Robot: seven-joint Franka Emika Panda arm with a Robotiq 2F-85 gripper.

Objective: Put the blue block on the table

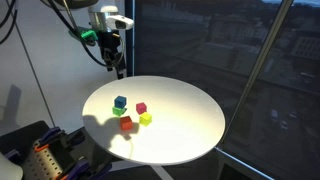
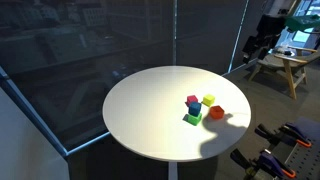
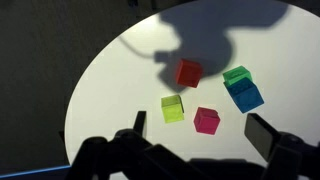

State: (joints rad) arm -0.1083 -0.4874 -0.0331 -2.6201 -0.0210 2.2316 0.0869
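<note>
We judge the blue block [image 3: 245, 96], right of frame atop the green cube [image 3: 237, 74], probably light and rigid; pinch its flat sides. The gripper [image 3: 200, 140] jaws stand apart.

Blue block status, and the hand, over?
Hand open, empty, raised clear of the round white table. Small dark blue cube stacked on the green cube, untouched. Top access clear; magenta cube near the stack.

Your upper block [image 3: 245, 97] sits on the lower block [image 3: 237, 74], at the right in the wrist view. Three single blocks [image 3: 188, 72] [image 3: 173, 108] [image 3: 207, 120] lie left of that stack on the counter [image 3: 110, 90], all apart.
</note>
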